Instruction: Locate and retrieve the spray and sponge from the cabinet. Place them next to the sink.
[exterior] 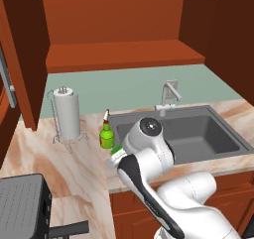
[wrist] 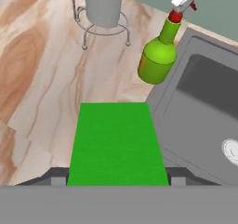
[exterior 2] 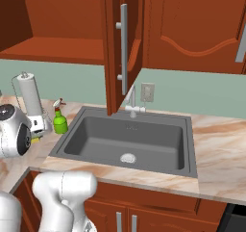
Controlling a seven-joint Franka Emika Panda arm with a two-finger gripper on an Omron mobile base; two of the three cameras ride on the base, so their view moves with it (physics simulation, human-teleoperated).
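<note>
Green flat sponge (wrist: 117, 143) clamped in gripper (wrist: 114, 177) over marble worktop (wrist: 37, 83), beside sink (wrist: 204, 107) left rim; round-bodied spray (wrist: 160, 56) upright near rim's back corner.

spray: one was counted (exterior: 106, 134), upright on the counter (exterior: 74, 168) at the sink's left edge
sponge: one, green (wrist: 116, 144), by the sink's left edge
sink: one basin (exterior 2: 129, 139), with one round drain (exterior 2: 128, 158)
faucet: one (exterior 2: 133, 103), at the sink's back edge
paper towel roll: one (exterior: 67, 115), on one wire stand, toward the counter's back edge
cabinet: several (exterior: 119, 29), one open, one shelf seen
wall outlet: one (exterior 2: 147, 92)
</note>
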